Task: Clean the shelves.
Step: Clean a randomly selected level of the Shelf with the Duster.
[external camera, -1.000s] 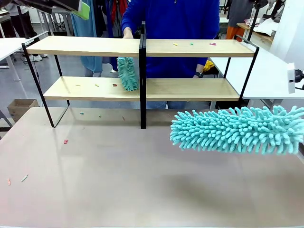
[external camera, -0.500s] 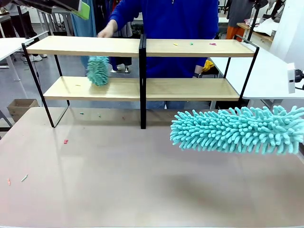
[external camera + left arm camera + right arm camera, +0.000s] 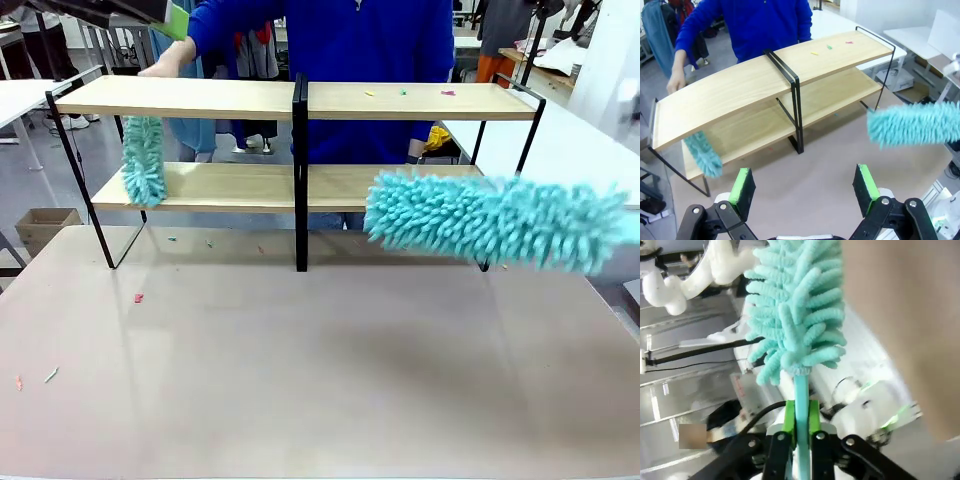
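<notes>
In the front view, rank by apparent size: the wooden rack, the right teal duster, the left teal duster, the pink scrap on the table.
1. Light wood two-tier shelves in black metal frame.
2. Fluffy teal duster on the right; nearer the camera, so true size unsure.
3. Fluffy teal duster at the left.
4. Pink scrap.

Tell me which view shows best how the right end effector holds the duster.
The right wrist view: the right end effector is shut on the thin handle. The front and left wrist views give the duster's fluffy head.

the shelves [image 3: 400,100] stand level: two long light-wood tiers, thin black frame, central black post.
</notes>
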`<action>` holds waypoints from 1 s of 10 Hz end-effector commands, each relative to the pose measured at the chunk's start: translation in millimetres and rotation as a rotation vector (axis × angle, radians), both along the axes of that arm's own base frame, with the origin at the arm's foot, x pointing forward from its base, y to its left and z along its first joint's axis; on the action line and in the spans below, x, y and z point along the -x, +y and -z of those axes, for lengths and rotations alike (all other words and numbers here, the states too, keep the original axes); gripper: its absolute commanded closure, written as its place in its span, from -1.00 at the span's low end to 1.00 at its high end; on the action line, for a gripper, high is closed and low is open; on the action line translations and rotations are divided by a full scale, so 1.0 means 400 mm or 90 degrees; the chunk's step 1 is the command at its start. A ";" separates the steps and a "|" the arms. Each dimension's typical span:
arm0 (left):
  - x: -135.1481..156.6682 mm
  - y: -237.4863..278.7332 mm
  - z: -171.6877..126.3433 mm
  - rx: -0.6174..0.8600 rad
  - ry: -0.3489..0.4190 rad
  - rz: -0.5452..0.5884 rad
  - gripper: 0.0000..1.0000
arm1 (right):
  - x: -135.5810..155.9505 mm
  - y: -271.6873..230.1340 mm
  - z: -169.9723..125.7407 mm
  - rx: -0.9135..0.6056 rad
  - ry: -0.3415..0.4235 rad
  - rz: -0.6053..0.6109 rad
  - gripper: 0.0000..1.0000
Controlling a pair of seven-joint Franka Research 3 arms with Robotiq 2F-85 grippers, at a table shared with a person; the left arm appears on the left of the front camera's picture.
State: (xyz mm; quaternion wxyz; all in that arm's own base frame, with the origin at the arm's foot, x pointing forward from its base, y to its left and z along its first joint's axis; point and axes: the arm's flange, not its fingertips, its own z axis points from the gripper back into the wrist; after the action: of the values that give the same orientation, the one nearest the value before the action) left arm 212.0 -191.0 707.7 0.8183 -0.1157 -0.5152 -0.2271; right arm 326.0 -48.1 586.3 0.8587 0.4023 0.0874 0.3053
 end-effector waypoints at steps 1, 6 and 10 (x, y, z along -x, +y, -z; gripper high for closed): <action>-0.002 0.004 0.001 0.000 -0.005 0.003 -1.00 | 0.029 -0.133 -0.110 -0.037 -0.147 -0.004 0.75; -0.002 0.004 0.001 0.000 -0.005 0.003 -1.00 | 0.116 -0.449 -0.300 -0.137 -0.464 0.083 0.75; -0.002 0.004 0.001 0.000 -0.005 0.003 -1.00 | 0.182 -0.448 -0.330 -0.113 -0.424 0.080 0.75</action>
State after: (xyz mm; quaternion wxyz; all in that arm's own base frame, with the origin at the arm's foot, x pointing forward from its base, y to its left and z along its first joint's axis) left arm 212.0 -191.1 707.7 0.8183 -0.1157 -0.5152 -0.2273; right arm 261.8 -232.2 712.1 0.8148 0.3615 -0.2606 0.3707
